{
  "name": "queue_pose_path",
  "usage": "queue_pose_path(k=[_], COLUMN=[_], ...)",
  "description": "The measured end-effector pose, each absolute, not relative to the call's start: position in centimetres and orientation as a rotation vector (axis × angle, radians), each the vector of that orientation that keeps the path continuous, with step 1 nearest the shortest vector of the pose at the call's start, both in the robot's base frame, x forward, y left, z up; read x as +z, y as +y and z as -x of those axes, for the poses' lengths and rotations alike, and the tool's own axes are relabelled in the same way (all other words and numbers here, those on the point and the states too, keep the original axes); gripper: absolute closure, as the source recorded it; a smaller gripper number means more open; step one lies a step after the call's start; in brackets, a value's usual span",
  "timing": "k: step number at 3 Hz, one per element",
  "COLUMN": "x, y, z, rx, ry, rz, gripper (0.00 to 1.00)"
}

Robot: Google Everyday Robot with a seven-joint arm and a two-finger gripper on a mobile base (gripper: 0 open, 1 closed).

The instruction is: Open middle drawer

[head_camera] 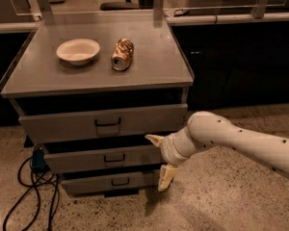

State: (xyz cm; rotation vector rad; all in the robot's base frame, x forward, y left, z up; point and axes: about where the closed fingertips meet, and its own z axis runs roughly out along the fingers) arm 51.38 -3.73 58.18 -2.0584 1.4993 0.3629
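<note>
Middle drawer point(82, 161): one, sitting second of three grey drawers, between the top drawer point(62, 125) and the bottom drawer point(86, 183).
Gripper point(160, 159): one, hovering at that drawer's right end, its two fingers spreading wide, gripping nothing.
Cabinet top point(154, 66): carrying one white bowl point(78, 50) and one dented can point(122, 54) lying sideways, print unreadable.
Cables point(33, 189): trailing on the floor, left.

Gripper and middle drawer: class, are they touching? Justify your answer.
Cannot tell. In the camera view the open gripper overlaps the middle drawer at its right end, fingers spread above and below its front, but neither contact nor gap shows plainly.
</note>
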Motion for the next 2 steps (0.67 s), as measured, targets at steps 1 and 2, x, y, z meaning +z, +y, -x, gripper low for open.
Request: queue_pose_path(k=[1, 2], x=[54.8, 51.2], y=[-4.3, -5.8], z=[-53.1, -56.1], rx=[0.377, 0.363], ry=[1.548, 1.596], rz=[2.027, 1.945], gripper=[0.00, 0.00])
